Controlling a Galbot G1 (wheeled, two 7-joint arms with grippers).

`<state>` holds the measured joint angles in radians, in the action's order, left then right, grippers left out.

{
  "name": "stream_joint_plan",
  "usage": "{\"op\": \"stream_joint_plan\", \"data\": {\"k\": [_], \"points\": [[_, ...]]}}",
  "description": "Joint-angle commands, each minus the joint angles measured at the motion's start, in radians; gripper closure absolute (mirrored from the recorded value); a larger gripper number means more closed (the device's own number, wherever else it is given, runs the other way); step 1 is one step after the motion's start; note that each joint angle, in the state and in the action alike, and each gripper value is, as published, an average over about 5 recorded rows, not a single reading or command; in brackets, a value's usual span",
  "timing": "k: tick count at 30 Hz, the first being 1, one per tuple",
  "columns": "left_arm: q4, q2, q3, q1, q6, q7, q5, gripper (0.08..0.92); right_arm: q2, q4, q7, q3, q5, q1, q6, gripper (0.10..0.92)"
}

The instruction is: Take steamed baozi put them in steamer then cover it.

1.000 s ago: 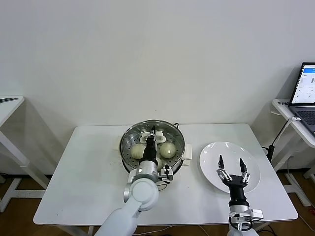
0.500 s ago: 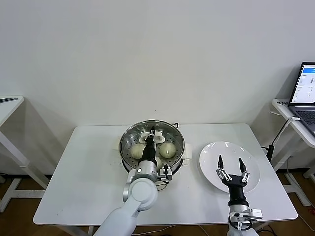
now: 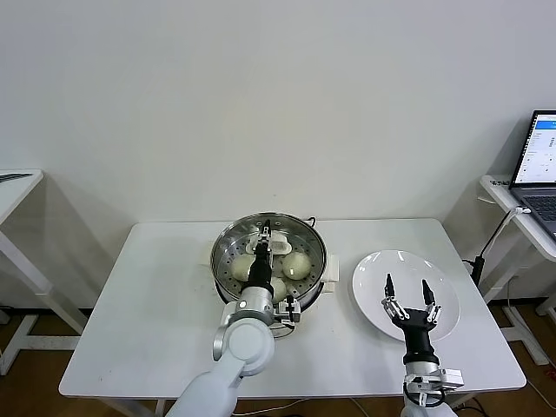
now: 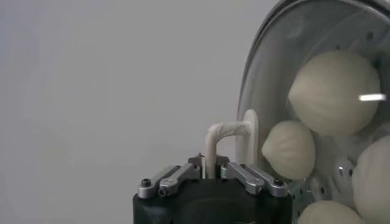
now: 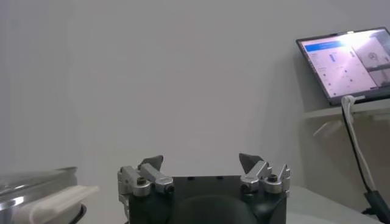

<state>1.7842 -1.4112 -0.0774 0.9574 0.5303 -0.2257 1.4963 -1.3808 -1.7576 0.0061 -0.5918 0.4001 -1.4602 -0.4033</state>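
The steamer (image 3: 224,247) stands at mid-table on its cream-white base. Several cream-white baozi (image 3: 297,264) lie inside on the perforated tray. The clear glass cover (image 3: 302,240) sits over the pot. My left gripper (image 3: 262,240) is opening around the cover's white handle (image 3: 280,246). In the left wrist view the gripper (image 4: 207,168) is letting go of the handle (image 4: 226,130), and the baozi (image 4: 334,91) show through the cover's glass (image 4: 274,67). My right gripper (image 3: 407,290) is open and empty above the white plate (image 3: 375,261); it also shows in the right wrist view (image 5: 201,161).
The white plate lies to the right of the steamer. A laptop (image 3: 540,169) stands on a side table at the far right. Another table's corner (image 3: 16,187) shows at the far left. The steamer's side handle (image 5: 55,201) shows in the right wrist view.
My left arm has shifted slightly to the left, and its gripper is letting go of the cover's handle. The right arm has not moved.
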Motion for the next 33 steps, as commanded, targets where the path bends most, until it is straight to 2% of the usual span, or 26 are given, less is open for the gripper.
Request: {"op": "stream_joint_plan", "data": {"k": [1,8,15,19,22,25,27,30,33], "points": [[0.067,0.019,-0.004,0.038,-0.008,0.005,0.007,0.551,0.003,0.003,0.0,-0.004,0.001,0.001,-0.002,0.203],[0.218,0.075,-0.021,0.134,-0.006,0.03,-0.015,0.348,0.011,0.017,0.0,-0.006,0.002,0.003,-0.009,0.203],[0.402,0.118,0.005,0.244,-0.006,0.071,-0.072,0.198,0.016,0.027,0.0,0.001,0.003,0.013,-0.008,0.203],[0.499,0.119,0.109,0.34,-0.063,0.182,-0.196,0.179,0.021,0.027,0.0,0.006,0.002,0.014,-0.005,0.203],[0.551,0.121,0.236,0.428,-0.155,0.304,-0.44,0.177,0.026,0.011,0.002,0.007,-0.002,0.011,0.016,0.203],[0.536,0.106,0.378,0.505,-0.326,0.419,-0.783,0.177,0.03,-0.031,0.009,0.002,-0.005,0.001,0.07,0.203],[0.487,0.078,0.478,0.536,-0.442,0.442,-0.971,0.177,0.033,-0.069,0.014,-0.003,-0.01,-0.007,0.119,0.203],[0.41,0.028,0.615,0.566,-0.524,0.406,-1.177,0.177,0.038,-0.117,0.017,-0.007,-0.022,-0.014,0.173,0.203],[0.358,-0.003,0.691,0.593,-0.574,0.347,-1.27,0.177,0.042,-0.152,0.016,-0.009,-0.026,-0.018,0.19,0.203]]}}
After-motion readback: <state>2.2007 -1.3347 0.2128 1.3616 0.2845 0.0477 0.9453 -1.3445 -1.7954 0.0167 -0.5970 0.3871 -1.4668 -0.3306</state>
